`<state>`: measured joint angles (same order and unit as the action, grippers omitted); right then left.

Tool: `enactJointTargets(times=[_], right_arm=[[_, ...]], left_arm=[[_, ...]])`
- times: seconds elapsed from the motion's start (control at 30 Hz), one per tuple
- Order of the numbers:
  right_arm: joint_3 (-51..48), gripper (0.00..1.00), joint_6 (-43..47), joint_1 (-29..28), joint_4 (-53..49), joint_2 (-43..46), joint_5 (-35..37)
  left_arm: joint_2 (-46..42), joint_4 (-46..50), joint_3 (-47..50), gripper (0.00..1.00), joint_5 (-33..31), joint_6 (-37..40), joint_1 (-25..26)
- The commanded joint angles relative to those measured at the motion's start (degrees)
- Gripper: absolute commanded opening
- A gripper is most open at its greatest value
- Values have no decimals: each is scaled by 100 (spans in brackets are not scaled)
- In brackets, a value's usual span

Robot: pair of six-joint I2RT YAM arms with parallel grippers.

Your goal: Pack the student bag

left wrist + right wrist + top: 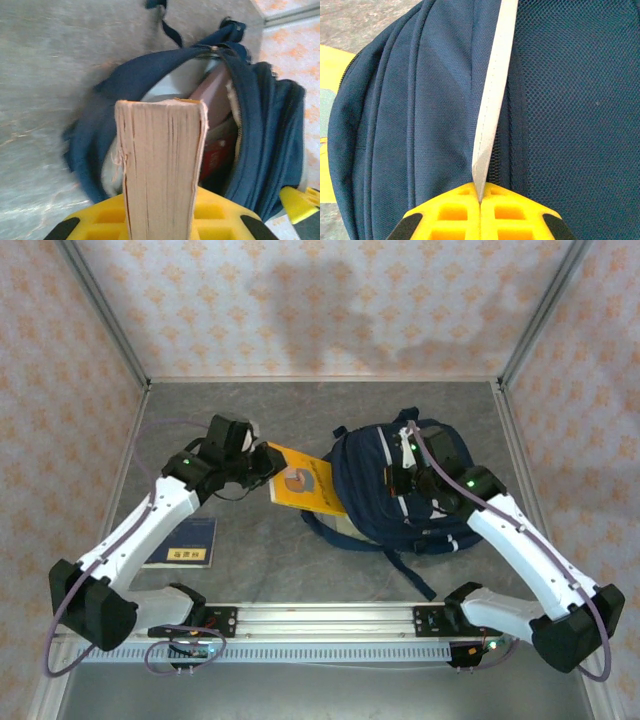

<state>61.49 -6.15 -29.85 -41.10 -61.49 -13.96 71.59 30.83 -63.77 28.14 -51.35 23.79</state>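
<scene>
Nearest us, we are gripping a yellow book (162, 165) in our left jaws, aiming at the open student bag (365, 475) on the bench (270, 530), our right jaws are closing tight on its pale stripe (492, 95), and a blue booklet (185, 543) is waiting unpacked.

There is one student bag (365, 475), one yellow book (305, 485) and one blue book (185, 542).
</scene>
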Motion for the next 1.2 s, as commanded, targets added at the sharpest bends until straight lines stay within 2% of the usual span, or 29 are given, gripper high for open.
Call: enactJointTargets(times=[0.0, 0.17, 0.23, 0.3, 0.33, 0.47, 0.63, 0.77, 0.87, 0.97, 1.03, 1.1, 1.17], right_arm=[[-53, 0, -179, 130, 513, 298, -501], [-10, 1, -333, 154, 503, 198, -700], [91, 26, -497, 154, 412, 86, -584], [284, 40, -665, 145, 282, -57, -453], [410, 42, -760, 137, 169, -128, -328], [1004, 42, -1011, -8, -186, -469, -180], [1497, 44, -1343, -505, -214, -1085, -442], [1846, 50, -1397, -822, -439, -1529, -62], [1964, 51, -1387, -926, -601, -1759, 119], [2097, 49, -1292, -1028, -812, -1968, 334], [2175, 41, -1222, -1058, -935, -2093, 485], [2256, 27, -1106, -1058, -1035, -2206, 575], [2346, 4, -1005, -1058, -1150, -2276, 767]], left_arm=[[61, -1677, 142, 0, 537, -337, 175], [223, -3096, 560, 0, 879, -1063, 248], [256, -3573, 671, 0, 954, -1350, 291], [293, -3960, 724, 0, 1024, -1561, 367], [310, -4077, 732, 0, 1051, -1616, 406], [320, -4127, 695, 0, 1071, -1593, 489], [303, -4098, 727, 0, 1080, -1562, 493], [294, -4097, 743, 0, 1040, -1553, 489], [296, -4140, 721, 0, 1018, -1570, 499], [279, -4186, 718, 0, 984, -1588, 520], [262, -4209, 714, 0, 944, -1588, 538], [252, -4251, 719, 0, 896, -1597, 561], [259, -4274, 703, 0, 862, -1560, 574]])
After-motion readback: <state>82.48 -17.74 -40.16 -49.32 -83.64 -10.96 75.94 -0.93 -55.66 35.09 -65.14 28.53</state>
